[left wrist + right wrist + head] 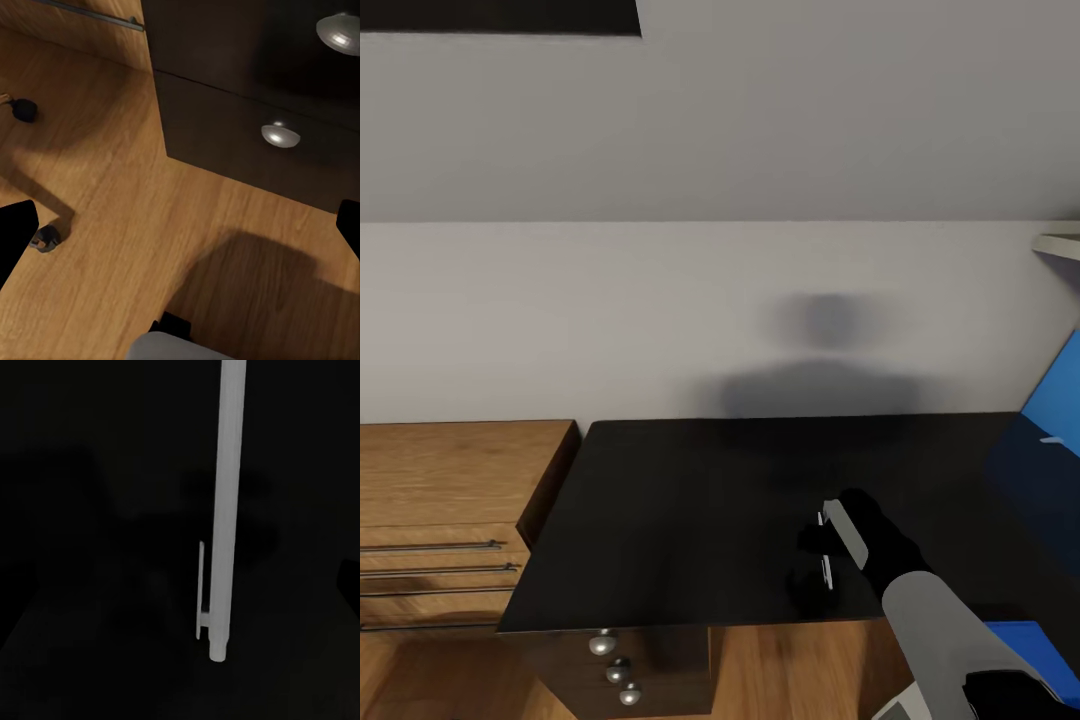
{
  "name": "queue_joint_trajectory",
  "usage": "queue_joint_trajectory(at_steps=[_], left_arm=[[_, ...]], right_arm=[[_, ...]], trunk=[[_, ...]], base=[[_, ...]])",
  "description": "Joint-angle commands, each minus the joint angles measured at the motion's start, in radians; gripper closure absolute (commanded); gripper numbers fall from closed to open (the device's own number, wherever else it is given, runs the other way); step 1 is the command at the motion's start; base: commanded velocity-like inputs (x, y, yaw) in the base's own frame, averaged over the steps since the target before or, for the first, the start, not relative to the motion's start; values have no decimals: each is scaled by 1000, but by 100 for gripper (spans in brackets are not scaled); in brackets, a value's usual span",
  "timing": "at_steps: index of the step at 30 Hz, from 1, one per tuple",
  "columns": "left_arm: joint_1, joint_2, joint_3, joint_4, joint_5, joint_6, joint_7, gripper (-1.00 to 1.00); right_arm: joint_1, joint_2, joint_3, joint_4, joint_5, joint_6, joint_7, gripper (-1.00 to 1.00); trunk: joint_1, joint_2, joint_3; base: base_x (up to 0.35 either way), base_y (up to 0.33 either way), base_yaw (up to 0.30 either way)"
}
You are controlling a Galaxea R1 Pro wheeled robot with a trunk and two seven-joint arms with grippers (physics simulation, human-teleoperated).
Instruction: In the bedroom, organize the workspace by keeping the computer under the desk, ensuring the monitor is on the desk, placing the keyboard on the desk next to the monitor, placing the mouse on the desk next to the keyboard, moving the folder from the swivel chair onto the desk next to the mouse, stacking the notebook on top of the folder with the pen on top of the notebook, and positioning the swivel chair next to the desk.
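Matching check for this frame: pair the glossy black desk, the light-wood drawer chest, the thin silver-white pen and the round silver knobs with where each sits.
1 glossy black desk
2 light-wood drawer chest
3 thin silver-white pen
4 round silver knobs

A on the desk's drawer fronts
B at the right end effector
C against the wall, centre
D left of the desk

1-C, 2-D, 3-B, 4-A

No writing, label, brand mark or number can be read anywhere — not on the glossy black tabletop (690,520), not on the light-wood drawer chest (450,500) beside its left edge, nor on the thin silver-white pen (229,510) with its plain clip — all surfaces are blank.
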Motion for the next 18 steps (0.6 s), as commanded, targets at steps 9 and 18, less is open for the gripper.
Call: queue_joint_trajectory(at_steps=[9, 18], left_arm=[[-1, -1, 0, 0, -4, -2, 5, -100], [-1, 0, 0, 0, -4, -3, 5, -100]], right_arm=[[-1, -1, 3, -1, -9, 2, -10, -100], [-1, -1, 3, -1, -9, 1, -10, -100]], trunk=[[4, -8, -4], [31, -57, -26]], base=[[0, 0, 0], [0, 0, 0]])
